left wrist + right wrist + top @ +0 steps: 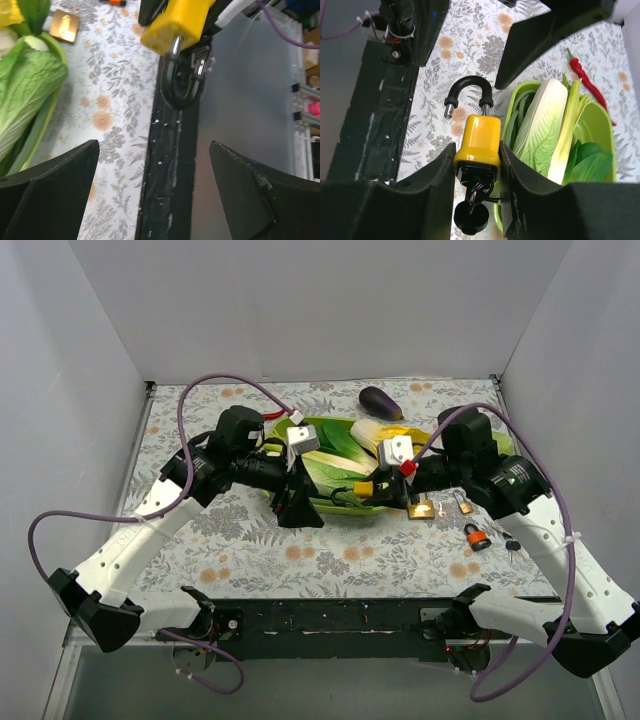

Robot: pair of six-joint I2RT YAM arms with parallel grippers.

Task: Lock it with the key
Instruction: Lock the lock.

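Right hand (478, 162) clamps the yellow padlock (479, 137); left hand (154, 152), wide open and empty, could knock its unlatched shackle (467, 85) askew

Looking down from high at the near edge onto the whole table (250, 550). Left wrist: close, facing the yellow padlock (177, 22) at top centre. Right wrist: closer still, same padlock at lower centre; shared by all.

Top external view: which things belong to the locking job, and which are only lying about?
Job:
yellow padlock
its black key
right tool, shut on the padlock
left tool, open

Lying about:
brass padlock
orange padlock
eggplant
green tray of vegetables
red chili
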